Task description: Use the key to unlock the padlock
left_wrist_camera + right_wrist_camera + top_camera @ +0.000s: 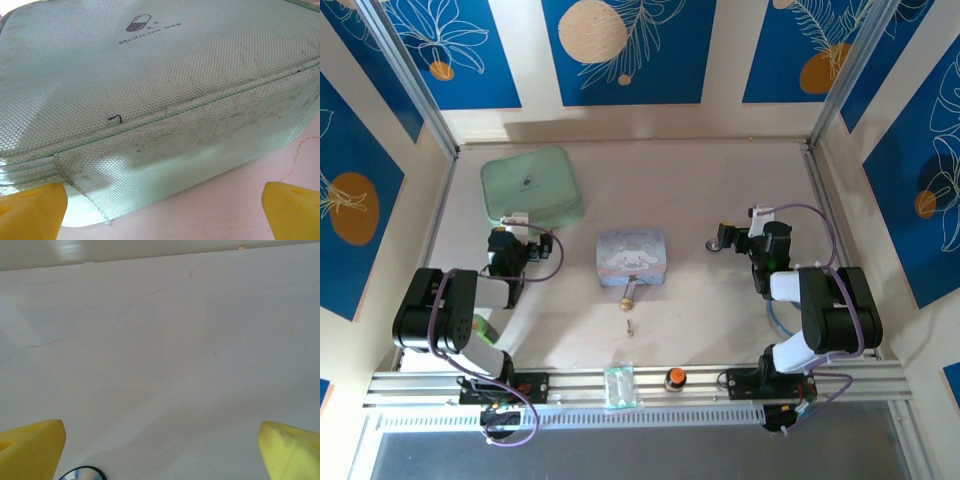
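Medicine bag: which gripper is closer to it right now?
Left. The left gripper sits right at the green medicine bag's near edge, open; the right gripper is far off to its right, past the pale blue box.

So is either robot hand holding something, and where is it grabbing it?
Nothing is held. The left gripper is open in front of the green bag, and the right gripper is open over the table.

The table (pixel 720 190) is looked down on from high above and behind the arm bases (pixel 510 385), with the pale blue box (pixel 632 257) mid-frame. Left of the box, the green medicine bag (pixel 532 186) is seen low and very close from the left wrist, and is shared with the top view. Right of the box, the tabletop is faced closely from the right wrist.
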{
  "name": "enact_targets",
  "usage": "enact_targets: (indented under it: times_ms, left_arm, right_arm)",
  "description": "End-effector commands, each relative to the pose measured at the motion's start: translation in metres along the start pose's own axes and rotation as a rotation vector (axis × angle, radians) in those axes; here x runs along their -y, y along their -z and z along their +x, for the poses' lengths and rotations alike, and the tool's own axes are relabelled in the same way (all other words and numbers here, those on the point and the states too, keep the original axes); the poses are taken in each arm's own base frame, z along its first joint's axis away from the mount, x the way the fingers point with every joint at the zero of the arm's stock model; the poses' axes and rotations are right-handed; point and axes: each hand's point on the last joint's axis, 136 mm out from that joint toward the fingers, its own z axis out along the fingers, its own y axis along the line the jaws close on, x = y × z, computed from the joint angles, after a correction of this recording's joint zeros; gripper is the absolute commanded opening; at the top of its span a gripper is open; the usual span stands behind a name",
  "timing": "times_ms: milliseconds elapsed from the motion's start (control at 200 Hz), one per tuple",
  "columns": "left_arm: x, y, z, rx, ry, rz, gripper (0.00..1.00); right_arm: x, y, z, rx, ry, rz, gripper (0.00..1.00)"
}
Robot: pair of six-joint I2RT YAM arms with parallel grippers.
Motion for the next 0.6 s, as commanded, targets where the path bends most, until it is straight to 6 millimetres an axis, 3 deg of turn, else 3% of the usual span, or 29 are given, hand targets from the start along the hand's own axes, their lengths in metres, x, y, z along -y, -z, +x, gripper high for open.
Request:
enact_targets:
  times_ms: [0,235,595]
  left_arm:
    - [0.000,-0.002,-0.011,0.039,0.006,0.013,0.99]
    - [0.001,0.003,-0.018,0.061,0.007,0.016,0.99]
    - [-0.008,0.045,-0.067,0.151,0.069,-0.015,0.99]
  right_arm:
    - [-0.001,-0.004,-0.012,0.032,-0.006,-0.012,0.99]
    - [-0.004,-0.003,-0.015,0.034,-0.001,-0.026,0.99]
    - [-0.055,0.016,-0.051,-0.039,0.151,-0.105,0.99]
